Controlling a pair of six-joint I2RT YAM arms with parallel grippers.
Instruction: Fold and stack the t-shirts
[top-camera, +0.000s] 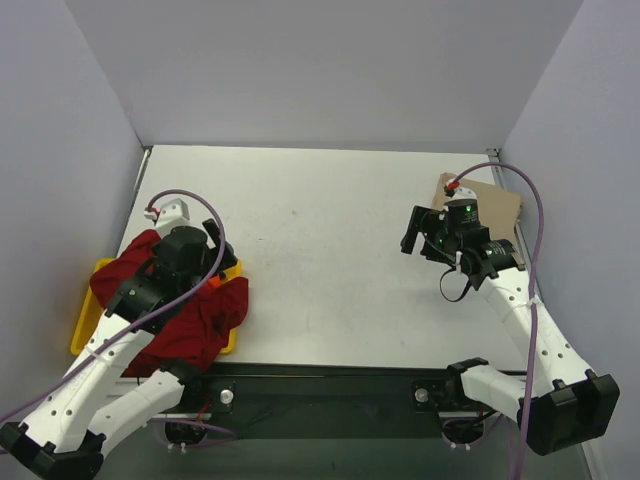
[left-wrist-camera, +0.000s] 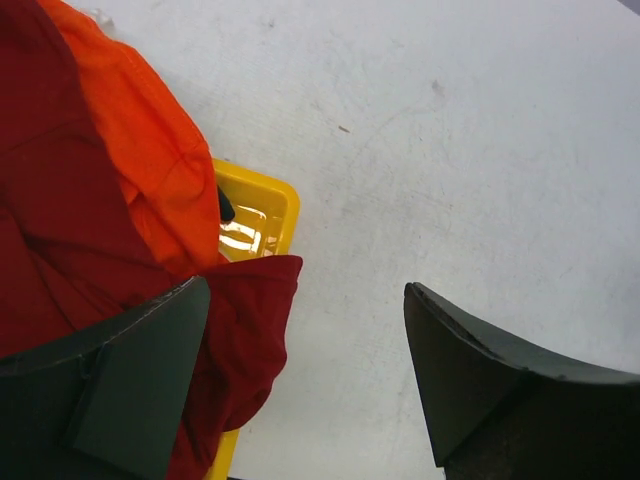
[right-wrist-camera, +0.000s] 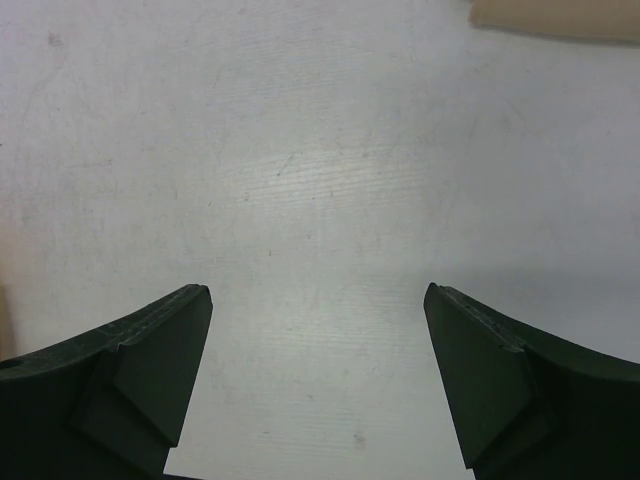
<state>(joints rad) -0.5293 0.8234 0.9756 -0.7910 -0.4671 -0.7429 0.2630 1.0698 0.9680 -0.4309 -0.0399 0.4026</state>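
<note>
Hovering the released left jaws over the crumpled dark red cloth t-shirt (top-camera: 200, 320) draped across the yellow plastic tray (left-wrist-camera: 280, 200) at the counter's (top-camera: 330, 250) near-left, right jaws likewise released, I fear pinching the bright orange cloth t-shirt (left-wrist-camera: 140, 150) alongside it too.

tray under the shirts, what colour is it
Yellow; the tray shows best in the left wrist view.

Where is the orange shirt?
The orange shirt sits left on the table, clearest in the left wrist view, draped over the yellow tray against the dark red shirt.
</note>
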